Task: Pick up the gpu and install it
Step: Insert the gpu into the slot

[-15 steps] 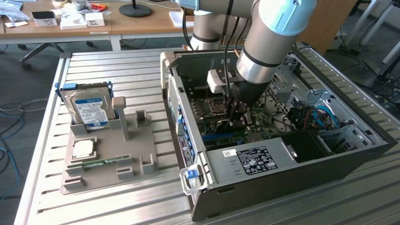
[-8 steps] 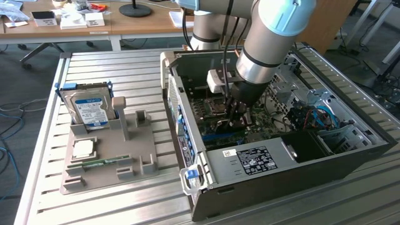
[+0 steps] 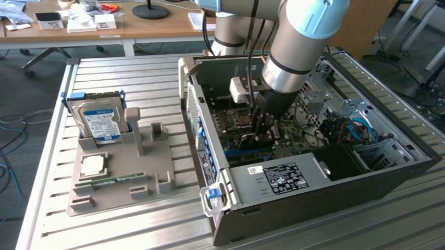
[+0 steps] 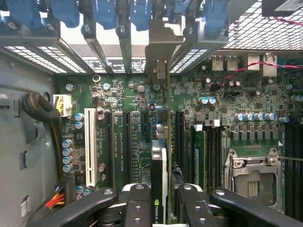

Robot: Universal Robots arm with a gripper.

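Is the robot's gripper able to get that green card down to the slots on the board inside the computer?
Probably yes. The gripper holds the gpu edge-on right above the motherboard, inside the open case. The card's silver bracket lines up with the rear openings, and nothing visible lies between card and slots.

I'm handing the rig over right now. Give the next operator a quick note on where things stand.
Claw: shut on the gpu, held edge-on down inside the open case.
Gpu: over the motherboard slots, its silver bracket up by the rear slot openings. Whether it is seated cannot be told.
Done: gpu picked up and carried into the case.
Left: seating it in a slot and letting go.
Drive and memory stick sit on the grey holder outside.
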